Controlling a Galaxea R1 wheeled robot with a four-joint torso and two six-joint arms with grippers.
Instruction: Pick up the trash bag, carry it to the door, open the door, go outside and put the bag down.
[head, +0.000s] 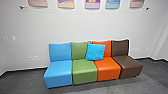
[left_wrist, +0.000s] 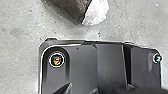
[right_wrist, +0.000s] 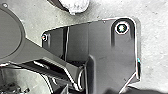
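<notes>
Trash bag (left_wrist: 96, 12) carrying, on its way to the door, is the step I judge to be in hand, though I can't be certain that I have the bag. A white wall (head: 82, 27) stands ahead of me, with a grey floor (head: 20, 81) below it. Against the wall is a row of seats (head: 83, 70) in blue, green, orange and brown. As I judge it, the next move calls for a steady turn clear of those seats and a drive towards the door, with no swing of the load. Near my base plate (left_wrist: 82, 67), both wrist views show a pale, crumpled lump that I take for the bag, with a dark brown piece (left_wrist: 71, 8) right against it. Whether it hangs or rests on the floor, I can't tell. Its mouth could point anywhere; the lump is cut off and roundish, so I can't settle its long axis either. As for my left claw and right claw, I can't tell how far open each is, or whether one has hold of the bag.
</notes>
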